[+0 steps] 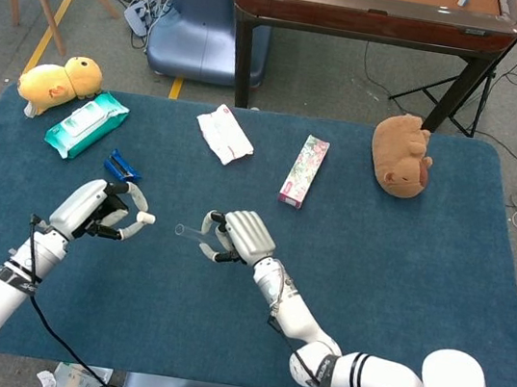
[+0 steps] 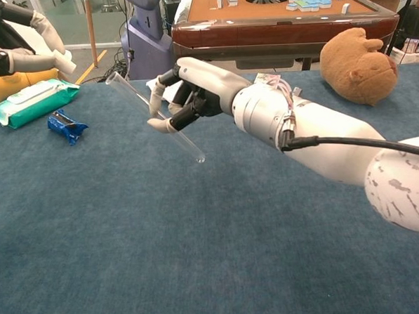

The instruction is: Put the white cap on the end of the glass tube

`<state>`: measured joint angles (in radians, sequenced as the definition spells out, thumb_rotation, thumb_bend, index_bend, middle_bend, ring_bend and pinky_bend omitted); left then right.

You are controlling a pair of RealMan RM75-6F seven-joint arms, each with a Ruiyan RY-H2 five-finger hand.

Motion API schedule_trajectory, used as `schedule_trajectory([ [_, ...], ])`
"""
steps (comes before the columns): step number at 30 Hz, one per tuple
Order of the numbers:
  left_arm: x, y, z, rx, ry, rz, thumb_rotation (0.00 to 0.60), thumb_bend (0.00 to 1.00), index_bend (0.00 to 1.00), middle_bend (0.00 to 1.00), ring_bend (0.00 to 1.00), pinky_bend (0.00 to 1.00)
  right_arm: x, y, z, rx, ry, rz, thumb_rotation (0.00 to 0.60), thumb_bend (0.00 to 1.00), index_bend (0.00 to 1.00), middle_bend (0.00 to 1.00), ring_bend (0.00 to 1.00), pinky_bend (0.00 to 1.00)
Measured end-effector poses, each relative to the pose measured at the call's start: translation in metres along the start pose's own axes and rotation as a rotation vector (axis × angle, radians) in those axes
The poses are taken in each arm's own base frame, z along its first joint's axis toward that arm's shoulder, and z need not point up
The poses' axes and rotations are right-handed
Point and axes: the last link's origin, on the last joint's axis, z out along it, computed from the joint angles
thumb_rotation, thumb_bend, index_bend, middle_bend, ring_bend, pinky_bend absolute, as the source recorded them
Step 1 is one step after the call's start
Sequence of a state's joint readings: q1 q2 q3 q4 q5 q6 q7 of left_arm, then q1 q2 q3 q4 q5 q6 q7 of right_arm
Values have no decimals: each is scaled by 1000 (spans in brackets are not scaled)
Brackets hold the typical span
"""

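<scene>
Capping approach: small white cap (image 1: pixel 147 219) facing open end of clear glass tube (image 1: pixel 190 232).
Left hand (image 1: pixel 105 211) pinches cap, right hand (image 1: pixel 237 236) clamps tube; slight misalignment could push the cap off-axis.

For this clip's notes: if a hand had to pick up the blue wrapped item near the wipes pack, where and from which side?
The blue wrapped item lies flat on the table, small and elongated, apart from the wipes pack. Probably best pinched across its narrow middle from straight above; its low profile leaves little to catch from the side.

left robot hand (image 1: pixel 105 212) with white cap (image 1: pixel 146 219), apparently just left of glass tube (image 1: pixel 190 233).
</scene>
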<state>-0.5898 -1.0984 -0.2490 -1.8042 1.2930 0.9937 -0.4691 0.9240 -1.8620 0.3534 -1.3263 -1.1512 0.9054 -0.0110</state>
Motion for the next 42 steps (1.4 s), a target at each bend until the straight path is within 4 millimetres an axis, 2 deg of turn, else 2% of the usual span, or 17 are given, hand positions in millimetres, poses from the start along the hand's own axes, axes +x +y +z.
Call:
schedule_trajectory([
  [16,-13,7,10,-40,-25,41,600,321,539,1000,1000,1000,-6,-6,5,-12,-20,-14,600,574,728,893,947,1000],
  [42,-24,7,14,-70,-37,73,600,320,541,1000,1000,1000,-10,-7,11,-17,-19,-3,600,575,728,893,947,1000],
])
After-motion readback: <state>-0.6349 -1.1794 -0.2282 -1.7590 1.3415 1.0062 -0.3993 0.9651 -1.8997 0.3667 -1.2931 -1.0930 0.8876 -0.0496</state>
